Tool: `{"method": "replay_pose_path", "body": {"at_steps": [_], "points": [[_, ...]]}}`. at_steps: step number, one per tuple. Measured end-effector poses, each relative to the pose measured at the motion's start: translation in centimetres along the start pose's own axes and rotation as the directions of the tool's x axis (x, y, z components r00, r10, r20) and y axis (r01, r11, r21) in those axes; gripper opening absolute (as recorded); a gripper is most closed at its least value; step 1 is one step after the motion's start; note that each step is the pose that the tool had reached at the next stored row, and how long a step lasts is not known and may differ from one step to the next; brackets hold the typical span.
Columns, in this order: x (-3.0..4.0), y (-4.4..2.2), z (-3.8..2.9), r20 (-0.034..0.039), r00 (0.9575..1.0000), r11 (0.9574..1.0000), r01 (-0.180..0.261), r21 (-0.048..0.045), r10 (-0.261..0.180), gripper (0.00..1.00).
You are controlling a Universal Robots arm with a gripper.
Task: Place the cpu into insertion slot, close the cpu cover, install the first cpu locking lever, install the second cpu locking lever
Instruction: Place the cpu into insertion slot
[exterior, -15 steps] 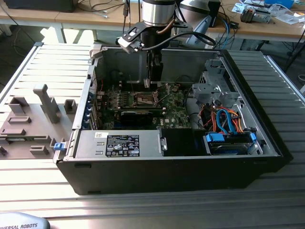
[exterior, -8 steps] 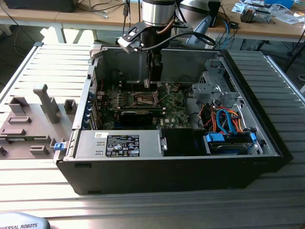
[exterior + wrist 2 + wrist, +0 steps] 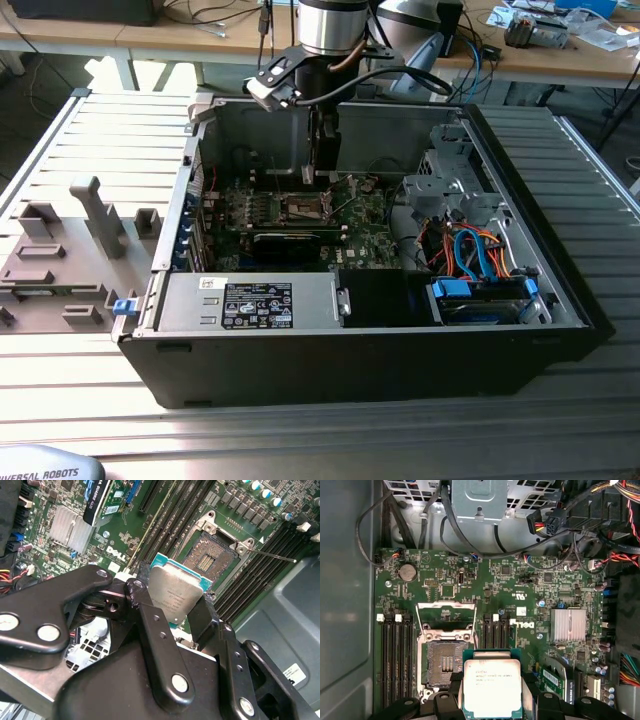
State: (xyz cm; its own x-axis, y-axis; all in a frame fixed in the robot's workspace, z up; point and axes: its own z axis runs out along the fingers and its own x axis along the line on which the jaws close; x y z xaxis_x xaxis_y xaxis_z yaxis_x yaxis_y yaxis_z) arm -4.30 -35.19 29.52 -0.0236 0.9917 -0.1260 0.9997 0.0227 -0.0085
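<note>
One arm reaches into one open computer case (image 3: 350,370). Its two fingers (image 3: 140,600) pinch one cpu (image 3: 175,592) by its edges, over the green board (image 3: 520,580), near the one empty slot (image 3: 210,555). The slot's one cover (image 3: 445,607) stands open.

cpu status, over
Black tool shut on flat square silver-topped cpu, unseated. Silver-bordered square insertion slot bare, its thin metal cover open. Nothing seen between.
</note>
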Motion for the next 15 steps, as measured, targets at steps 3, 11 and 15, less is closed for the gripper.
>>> {"method": "replay_pose_path", "body": {"at_steps": [3,11,15], "points": [[0.0,0.0,0.01,0.0004,1.0,1.0,-0.004,0.0005,0.004,0.54],[0.0,0.0,0.02,0.002,0.9998,0.9998,-0.02,0.0026,0.02,0.54],[0.0,0.0,0.03,0.0026,0.9996,0.9996,-0.027,0.0034,0.027,0.54]]}}
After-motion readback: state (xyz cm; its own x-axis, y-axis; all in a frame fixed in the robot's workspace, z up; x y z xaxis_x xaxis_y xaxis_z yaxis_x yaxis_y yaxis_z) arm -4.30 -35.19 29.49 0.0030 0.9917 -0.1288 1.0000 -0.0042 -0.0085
